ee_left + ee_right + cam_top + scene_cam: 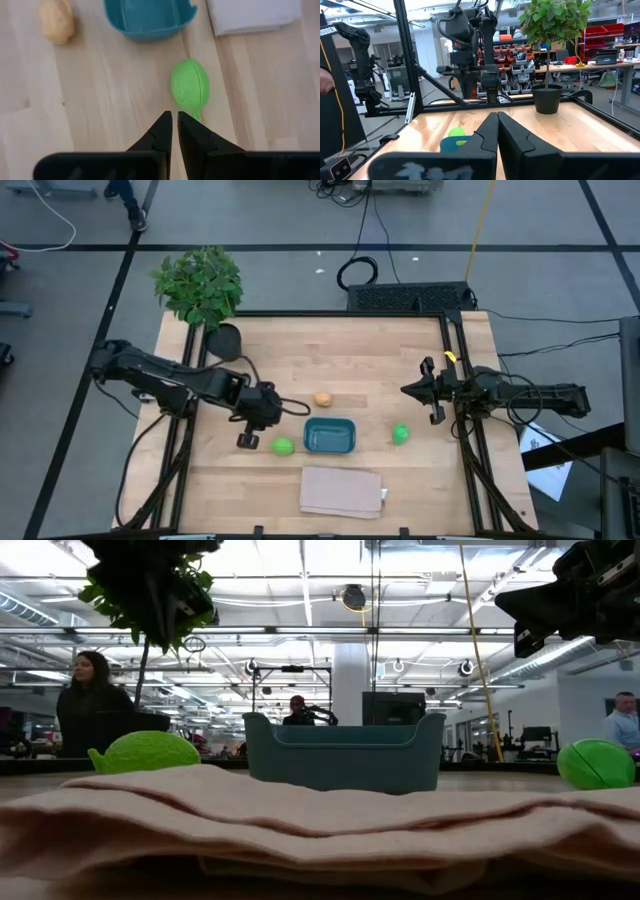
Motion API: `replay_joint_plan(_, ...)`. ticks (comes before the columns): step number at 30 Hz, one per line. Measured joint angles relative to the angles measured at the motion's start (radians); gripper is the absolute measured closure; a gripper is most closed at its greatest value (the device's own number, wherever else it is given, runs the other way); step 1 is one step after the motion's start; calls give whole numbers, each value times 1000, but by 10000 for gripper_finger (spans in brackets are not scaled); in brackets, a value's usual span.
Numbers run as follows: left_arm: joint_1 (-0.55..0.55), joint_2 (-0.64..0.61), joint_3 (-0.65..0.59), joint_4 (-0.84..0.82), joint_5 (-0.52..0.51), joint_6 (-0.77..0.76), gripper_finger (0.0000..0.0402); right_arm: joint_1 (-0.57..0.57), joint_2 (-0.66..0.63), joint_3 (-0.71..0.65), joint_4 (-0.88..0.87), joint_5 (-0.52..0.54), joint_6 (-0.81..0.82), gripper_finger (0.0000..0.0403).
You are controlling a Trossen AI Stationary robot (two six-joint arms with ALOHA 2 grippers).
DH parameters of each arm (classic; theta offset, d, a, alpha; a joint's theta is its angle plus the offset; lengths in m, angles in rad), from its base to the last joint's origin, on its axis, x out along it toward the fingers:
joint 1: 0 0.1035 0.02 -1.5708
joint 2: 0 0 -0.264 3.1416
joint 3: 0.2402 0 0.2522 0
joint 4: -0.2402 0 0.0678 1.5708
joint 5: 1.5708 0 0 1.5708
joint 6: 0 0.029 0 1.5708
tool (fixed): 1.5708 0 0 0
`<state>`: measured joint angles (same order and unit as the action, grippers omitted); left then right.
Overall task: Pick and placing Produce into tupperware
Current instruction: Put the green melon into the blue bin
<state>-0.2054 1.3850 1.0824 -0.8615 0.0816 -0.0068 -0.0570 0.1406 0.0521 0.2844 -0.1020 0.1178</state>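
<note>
The left tool [173,116], its fingers pressed narrow with nothing between them, hovers just short of the near green fruit [190,88], which lies straight ahead with its long axis pointing roughly toward the teal container [150,19] beyond. The left arm is nearest this fruit. The right tool [428,403] waits at the desk's [360,350] right side, fingers also close together. Only part of a brand word is readable, on an arm in the right wrist view.

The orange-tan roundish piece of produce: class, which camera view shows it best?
The left wrist view: the orange-tan roundish piece of produce appears large, lying on bare wood beside the teal-blue plastic container. The high view shows it as a small spot just behind the container. The low and right wrist views do not show it.
</note>
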Motion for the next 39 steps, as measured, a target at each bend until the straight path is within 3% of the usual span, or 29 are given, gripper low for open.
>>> replay_joint_plan(4,0,34,0,4,8,6,366,0,0,0,-5,0,0,403)
replay_joint_plan(8,0,49,0,45,23,-36,336,0,0,0,-6,0,0,403)
replay_joint_plan(17,-11,50,0,154,144,-144,197,0,6,0,-19,0,0,403)
replay_joint_plan(27,-59,89,-1,182,130,-232,76,0,9,0,-27,0,1,403)
replay_joint_plan(32,-68,121,-1,184,120,-240,49,0,14,0,-27,0,1,403)
replay_joint_plan(39,-68,208,-2,190,117,-220,46,0,27,0,-32,0,2,403)
